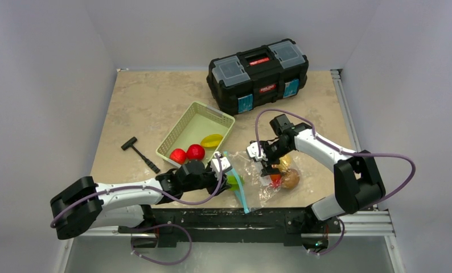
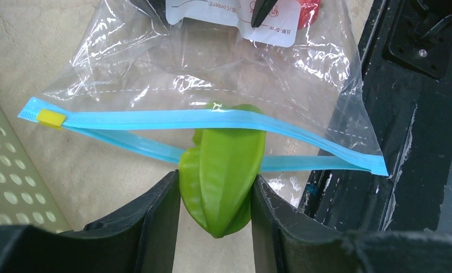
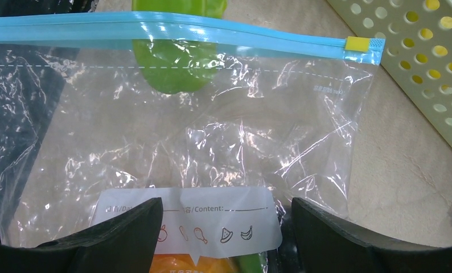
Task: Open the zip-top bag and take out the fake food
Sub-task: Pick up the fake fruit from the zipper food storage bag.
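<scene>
Clamping on the green star fruit (image 2: 224, 170): left gripper (image 2: 215, 181) jaws are closed on both its sides, and the fruit's far tip pokes through the mouth of the zip-top bag (image 2: 212, 68). Teal zip strip (image 2: 172, 118) is parted in the middle, one track across the front of the fruit, the other behind it; the tracks meet again at both ends. Yellow slider (image 2: 52, 118) sits at the end nearest the basket (image 1: 175, 132)

Right gripper (image 3: 226, 207) jaws stand wide apart, nothing clamped. They straddle the white content label (image 3: 212, 199) at the bag's closed end; can't tell if the fingers touch the plastic. Orange piece (image 3: 184, 264) shows under the label, inside the bag

Top view: bag lies on the tabletop (image 1: 138, 102) near the front edge, between the two grippers, zip end toward the left arm. Rest of the fake food is bunched at the closed end: red piece (image 1: 275, 178), brown piece (image 1: 290, 179), yellow piece (image 1: 284, 164), all just beside the right gripper

Basket is just left of the bag; it holds a red fruit (image 1: 178, 155), a second red fruit (image 1: 195, 151) and a yellow fruit (image 1: 212, 140). Black toolbox (image 1: 258, 74) stands at the back, lid down. Small black hammer (image 1: 139, 153) lies left of the basket
</scene>
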